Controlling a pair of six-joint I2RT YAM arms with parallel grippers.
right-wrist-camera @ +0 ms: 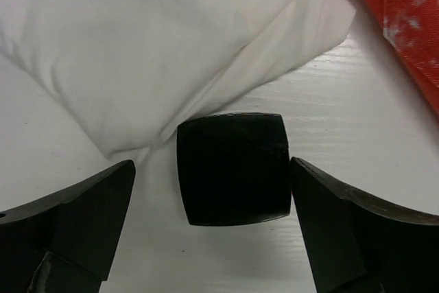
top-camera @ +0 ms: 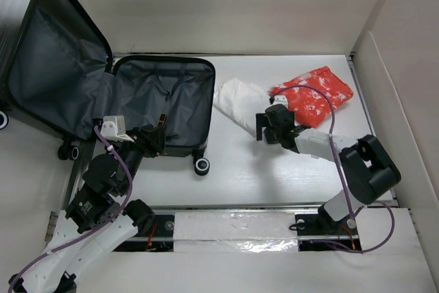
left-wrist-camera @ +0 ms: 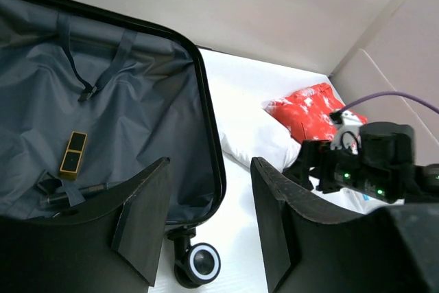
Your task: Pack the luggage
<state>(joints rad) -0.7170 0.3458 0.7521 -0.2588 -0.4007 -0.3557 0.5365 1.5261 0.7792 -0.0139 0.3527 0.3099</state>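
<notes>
Luggage (top-camera: 161, 101) open at upper left, nothing grasped.
Top view: it lies open on the table (top-camera: 274, 169), with the left fingers (top-camera: 154, 141) at its lower rim and the right fingers (top-camera: 260, 127) beside a white cloth (top-camera: 236, 101). Left wrist view: left fingers spread, empty. Right wrist view: right fingers spread, a black square block (right-wrist-camera: 233, 168) lying between them.

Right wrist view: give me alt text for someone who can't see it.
The right pincer, open, straddles a small black square object lying on the white table. A crumpled white cloth lies just beyond it, and a red patterned cloth shows at the upper right corner.
</notes>
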